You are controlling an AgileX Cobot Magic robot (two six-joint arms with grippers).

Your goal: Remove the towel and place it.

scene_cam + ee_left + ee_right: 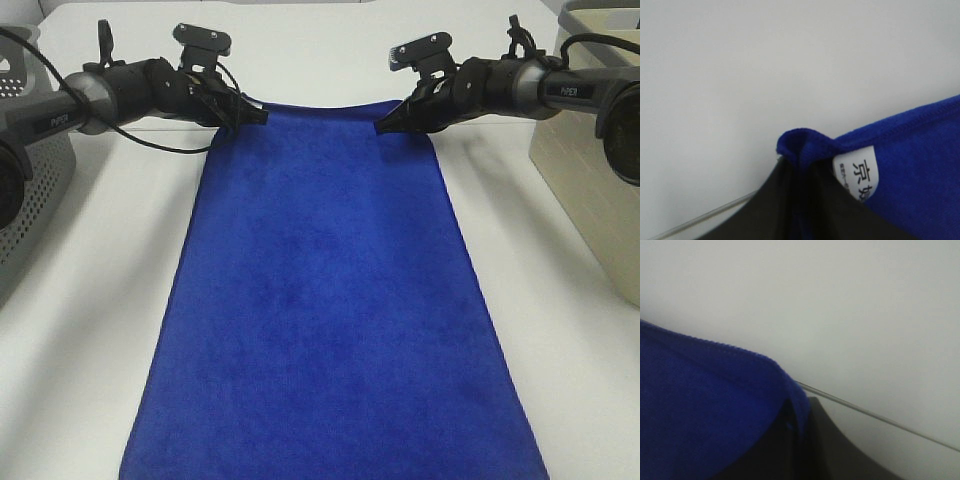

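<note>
The towel is spread mostly flat on the white table, long axis running from the far edge toward the camera, near end cut off by the frame. Each far corner is pinched by one arm: left gripper on the far-left corner, right gripper on the far-right one. In both wrist views the cloth is seen bunched into the slit btwn the black jaws, so both pairs are judged clamped on towel fabric, w/ only the cloth's thickness keeping them apart.

In the left wrist view a folded hem is seen poking out past the jaws, and a white tag w/ printed characters sits just beside the grip. In the right wrist view the hem curves down into the jaws; no tag there.

The two-corner hold is prob. chosen so the far edge is kept taut and straight, letting the cloth be lifted or dragged as one sheet w/o folding on itself. The far edge is raised several centimetres; most of the towel lies on the table.

A grey perforated basket stands at the left edge and a beige bin at the right; which one, if either, is meant as the drop spot can't be told.
</note>
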